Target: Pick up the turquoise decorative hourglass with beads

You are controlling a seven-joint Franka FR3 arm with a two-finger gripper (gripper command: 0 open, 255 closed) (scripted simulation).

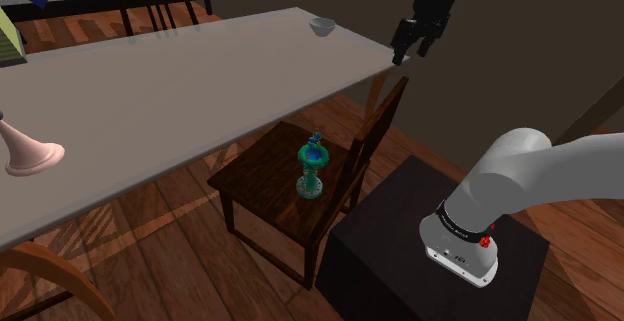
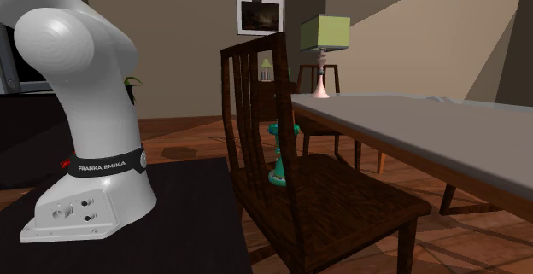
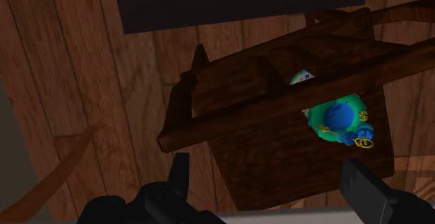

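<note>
Item: hourglass (image 1: pixel 312 169), turquoise, count one, upright on the chair (image 1: pixel 262 181) seat near its back edge, clear of the table (image 1: pixel 150 99) edge.
Gripper (image 1: pixel 412 51): count one, high above, fingers spread wide, empty.
Table holds one bowl (image 1: pixel 321 26) and one lamp foot (image 1: pixel 28 155).
Hazard: on descent the fingers likely strike the chair's top rail or the table edge, or tip the slender hourglass.
</note>
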